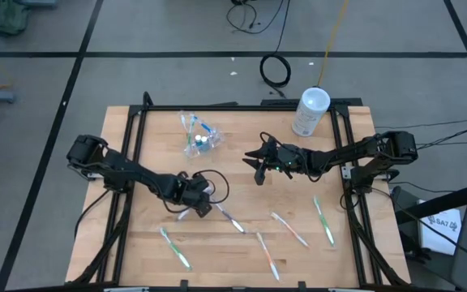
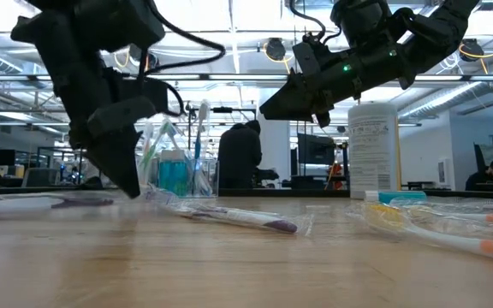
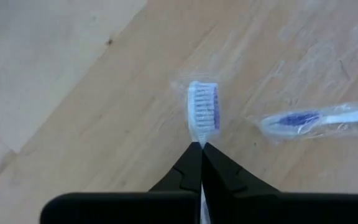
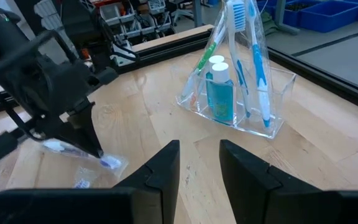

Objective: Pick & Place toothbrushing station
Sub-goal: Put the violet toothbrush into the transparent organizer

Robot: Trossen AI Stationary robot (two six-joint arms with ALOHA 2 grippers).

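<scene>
The left claw (image 3: 201, 148) is down on the worktop (image 1: 242, 259), its fingers pinched together on a wrapped purple-bristled toothbrush (image 3: 202, 112) whose head juts just ahead of the tips. The pick looks made; next it needs lifting and carrying to the clear holder (image 1: 198, 136) farther back. Beyond, the right claw (image 4: 199, 163) hovers with fingers apart, empty, near that holder.

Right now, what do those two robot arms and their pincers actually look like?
Both arms are dark, nearly black, built of slim jointed segments with black cables looping alongside. The left gripper and right gripper each end in two flat, wedge-shaped black fingers tapering to a point. A small green light glows on the right arm in the low view.
</scene>
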